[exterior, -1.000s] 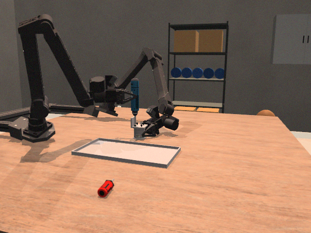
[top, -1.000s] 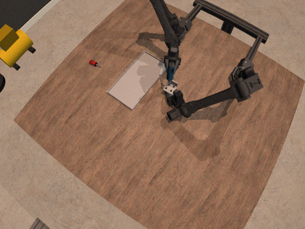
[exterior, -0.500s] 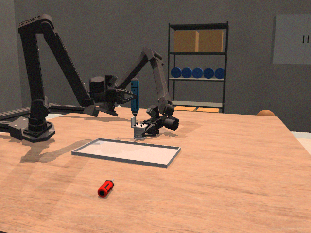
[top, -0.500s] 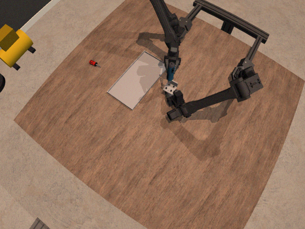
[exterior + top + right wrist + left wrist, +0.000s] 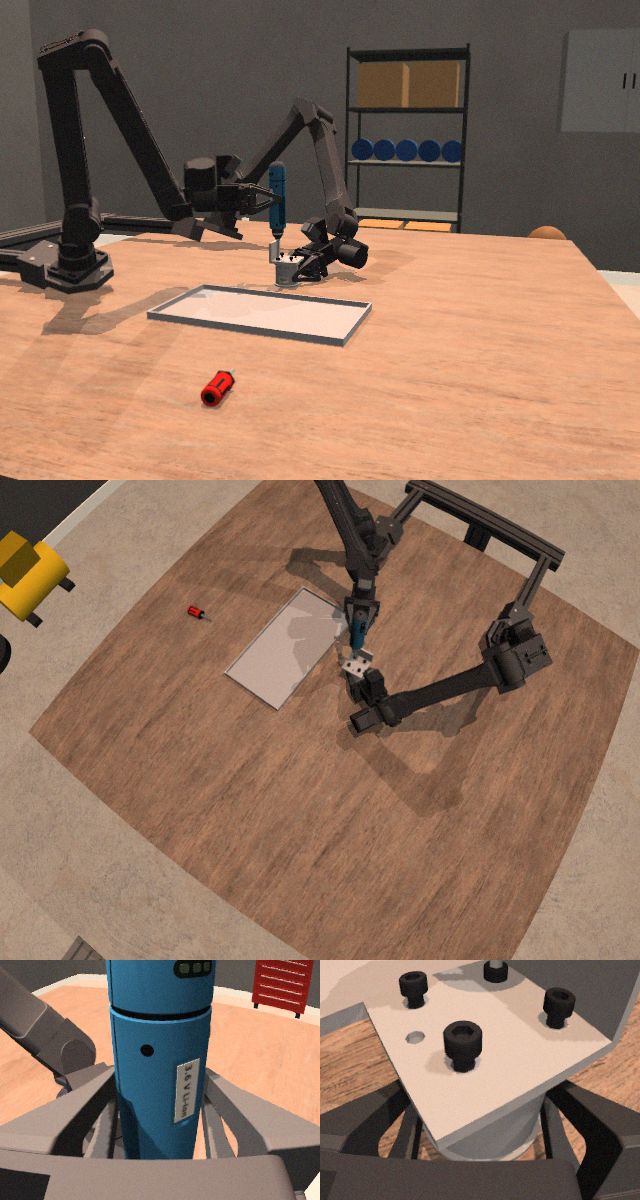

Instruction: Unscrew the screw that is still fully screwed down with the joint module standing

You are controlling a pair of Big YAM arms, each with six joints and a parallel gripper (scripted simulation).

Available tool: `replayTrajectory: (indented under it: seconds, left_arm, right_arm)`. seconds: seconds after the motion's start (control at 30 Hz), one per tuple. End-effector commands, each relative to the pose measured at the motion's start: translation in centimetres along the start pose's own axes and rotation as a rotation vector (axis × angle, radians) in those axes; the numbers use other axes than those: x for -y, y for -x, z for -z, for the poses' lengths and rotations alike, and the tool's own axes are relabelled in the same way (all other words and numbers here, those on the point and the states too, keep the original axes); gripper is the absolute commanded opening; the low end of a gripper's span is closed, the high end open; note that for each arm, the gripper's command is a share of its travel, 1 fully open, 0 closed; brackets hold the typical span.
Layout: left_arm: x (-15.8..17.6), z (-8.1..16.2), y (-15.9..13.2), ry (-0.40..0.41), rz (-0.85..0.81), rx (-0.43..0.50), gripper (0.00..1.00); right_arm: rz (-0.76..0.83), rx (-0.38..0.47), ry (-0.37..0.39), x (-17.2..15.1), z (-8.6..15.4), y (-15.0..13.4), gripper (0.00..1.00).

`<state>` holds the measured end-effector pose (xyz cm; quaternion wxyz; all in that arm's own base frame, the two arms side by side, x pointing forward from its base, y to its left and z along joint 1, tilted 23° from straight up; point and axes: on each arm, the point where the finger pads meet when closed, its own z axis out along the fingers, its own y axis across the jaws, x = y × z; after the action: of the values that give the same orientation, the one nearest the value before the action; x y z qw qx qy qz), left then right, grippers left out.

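Near the table's middle by the tray, joint module [image 5: 287, 274] [image 5: 487, 1146] stands, bracket [image 5: 356, 663] [image 5: 272, 252] [image 5: 485, 1087] on; our left gripper [image 5: 355, 679] [image 5: 296, 270] [image 5: 481, 1078], just over half open, grips it; right gripper [image 5: 358, 628] [image 5: 278, 199] [image 5: 160, 1095], under half open, holds screwdriver [image 5: 357, 632] [image 5: 277, 206] [image 5: 495, 962] [image 5: 160, 1075] on the low screw [image 5: 495, 972]; loosening, we judge; next: press straight, then lift off

Red screwdriver [image 5: 194, 612] [image 5: 217, 388] beside pale tray [image 5: 251, 691] [image 5: 248, 330].
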<state>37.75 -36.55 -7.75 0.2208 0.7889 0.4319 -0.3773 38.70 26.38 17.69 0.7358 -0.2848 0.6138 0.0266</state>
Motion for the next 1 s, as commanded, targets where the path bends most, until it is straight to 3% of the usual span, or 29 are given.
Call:
replayTrajectory:
  seconds: [0.0, 0.4, 0.97]
  left_arm:
    - [-0.8, 0.3, 0.4, 0.011, -0.017, 0.001, 0.59]
    - [-0.8, 0.3, 0.4, 0.011, -0.017, 0.001, 0.59]
    - [-0.8, 0.3, 0.4, 0.011, -0.017, 0.001, 0.59]
  right_arm:
    - [-0.008, 0.032, -0.011, 0.3, -0.5, 1.0, 0.42]
    - [0.010, 0.013, -0.016, 0.5, -0.1, -0.5, 0.42]
    - [0.012, 0.027, -0.017, 0.4, 0.0, -0.3, 0.42]
